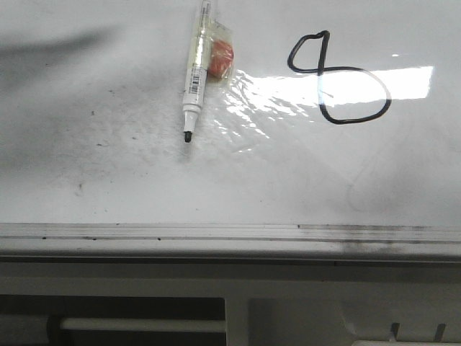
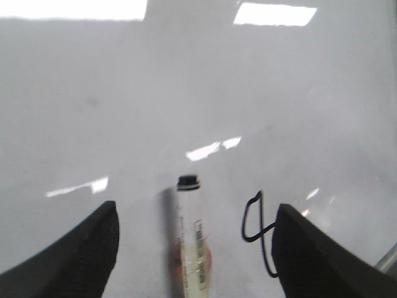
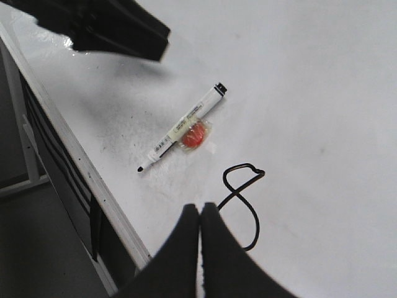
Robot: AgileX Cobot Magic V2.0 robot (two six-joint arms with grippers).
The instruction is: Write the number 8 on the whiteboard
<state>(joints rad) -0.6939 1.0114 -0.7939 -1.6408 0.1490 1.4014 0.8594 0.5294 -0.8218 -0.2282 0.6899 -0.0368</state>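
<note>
The number 8 (image 1: 319, 71) is a black marker line, drawn tilted on the whiteboard (image 1: 108, 166), right of the middle. A white marker (image 1: 195, 72) lies uncapped on the board to its left, with an orange piece (image 1: 220, 58) taped to it. My left gripper (image 2: 195, 208) is open above the board. The marker (image 2: 191, 236) lies clear of its fingers, and part of the 8 (image 2: 260, 211) shows by one finger. My right gripper (image 3: 200, 206) is shut and empty, above the board near the 8 (image 3: 237, 192) and the marker (image 3: 180, 128). Neither gripper shows in the front view.
A pale metal rail (image 1: 216, 232) runs along the board's near edge, with the table frame (image 1: 238, 317) below it. Bright glare (image 1: 374, 83) lies across the 8. A black part of the left arm (image 3: 99, 25) hangs over the board beyond the marker.
</note>
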